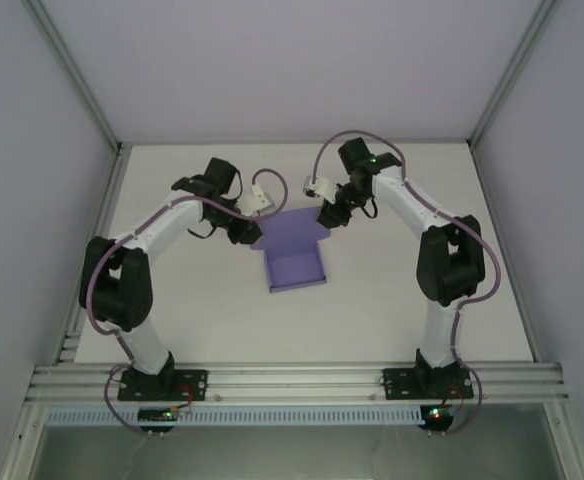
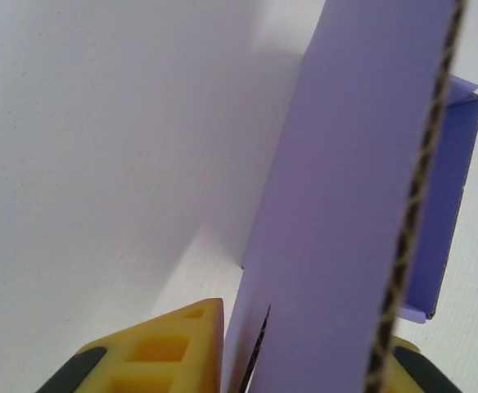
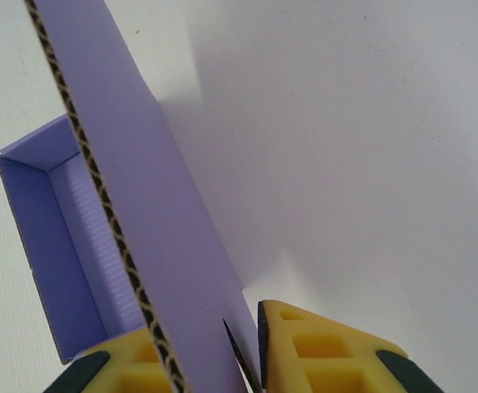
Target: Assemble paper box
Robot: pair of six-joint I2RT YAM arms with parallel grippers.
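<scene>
The paper box (image 1: 294, 270) sat centred on the table (image 1: 392, 320), its far flap (image 1: 290, 228) lying between the left tool (image 1: 256, 231) and right tool (image 1: 323, 221), each apparently clenched on one side edge.

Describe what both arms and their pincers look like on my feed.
Left arm and right arm: white shells, black joint housings, a mauve cable looping along each, small green and red lights at the bases. Left pincer fingers and right pincer fingers: yellow moulded plastic with square pockets and black edges.
</scene>
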